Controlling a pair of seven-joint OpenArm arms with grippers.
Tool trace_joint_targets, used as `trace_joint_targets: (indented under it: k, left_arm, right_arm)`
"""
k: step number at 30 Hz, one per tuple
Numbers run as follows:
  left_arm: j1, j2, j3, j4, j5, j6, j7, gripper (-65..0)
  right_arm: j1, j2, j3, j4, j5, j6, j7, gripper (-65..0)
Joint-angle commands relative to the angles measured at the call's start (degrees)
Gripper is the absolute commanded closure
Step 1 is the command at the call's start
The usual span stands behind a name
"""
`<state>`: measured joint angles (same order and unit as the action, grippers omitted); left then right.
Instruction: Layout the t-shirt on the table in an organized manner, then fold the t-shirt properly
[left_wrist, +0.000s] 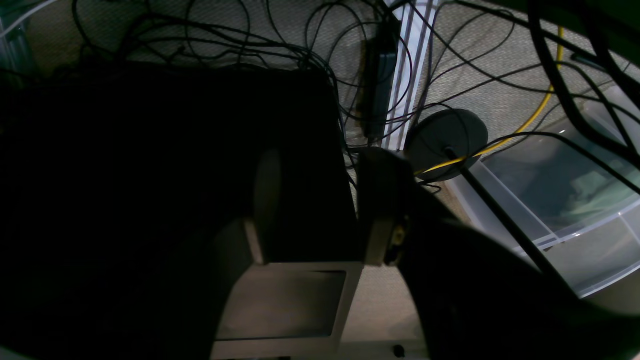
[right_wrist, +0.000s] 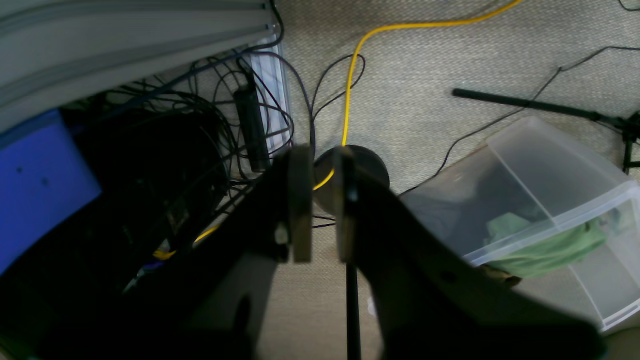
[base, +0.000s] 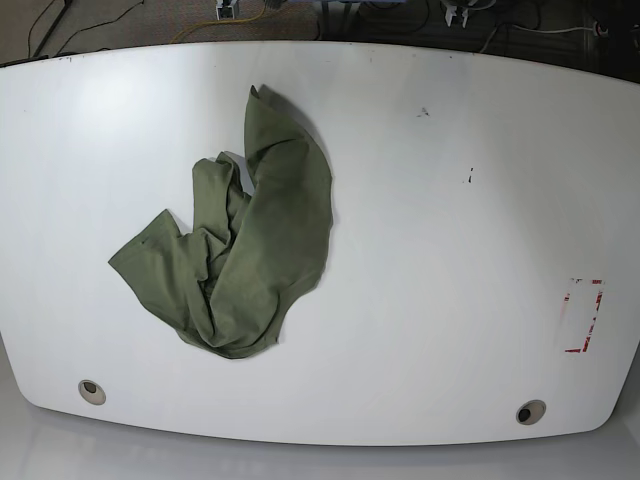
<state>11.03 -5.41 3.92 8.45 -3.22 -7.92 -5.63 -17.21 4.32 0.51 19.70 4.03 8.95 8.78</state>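
From the left wrist camera, the left gripper (left_wrist: 312, 210) hangs off the table altogether, looking down at carpet, a tangle of black cables (left_wrist: 260, 45) and a clear plastic bin (left_wrist: 565, 200). Its two fingers stand apart with a plain gap between them and nothing in it.

The right wrist camera shows much the same floor: a yellow cable (right_wrist: 350, 85) running to a round dark stand base (right_wrist: 360, 170), and the clear bin with some green cloth inside. The right gripper (right_wrist: 320, 220) has its fingers drawn close together, only a narrow slit left, and they hold nothing.

From the base camera, neither arm is in sight. The t-shirt (base: 235, 255) lies crumpled on the left half of the table (base: 450, 300), well apart from the red tape mark (base: 585, 315) near the right edge. The heap's long axis runs on a slant, from a narrow tip toward the far edge down to a broader bunched mass nearer the front, with one flap reaching out to the left. I cannot tell collar from hem in those folds.

Laying out has not begun, I'd say. To do it well, both arms should come in over the cloth and each pinch a separate outer edge, the far tip and the left flap seem likeliest, lift just enough to let the folds drop open, then draw apart toward the table's middle before looking for sleeves.
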Motion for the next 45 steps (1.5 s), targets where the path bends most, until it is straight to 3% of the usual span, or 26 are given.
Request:
trace_joint_targets:
  k: [1, 42, 45]
  left_arm:
    - [1.45, 0.03, 0.00, 1.10, -0.09, 0.06, 0.71, -24.1]
    - [5.81, -0.57, 0.21, 5.82, -0.75, -0.35, 0.55, -23.9]
    - [4.14, -0.26, -0.10, 6.45, -0.34, -0.03, -0.48, -24.0]
  right_arm:
    - [-0.34, 0.36, 0.40, 1.34, 0.38, 0.12, 0.20, -7.3]
    - [-1.74, 0.55, 0.78, 2.14, 0.11, 0.14, 0.77, -7.1]
    - [1.17, -0.32, 0.06, 1.79, -0.12, 0.15, 0.24, -7.1]
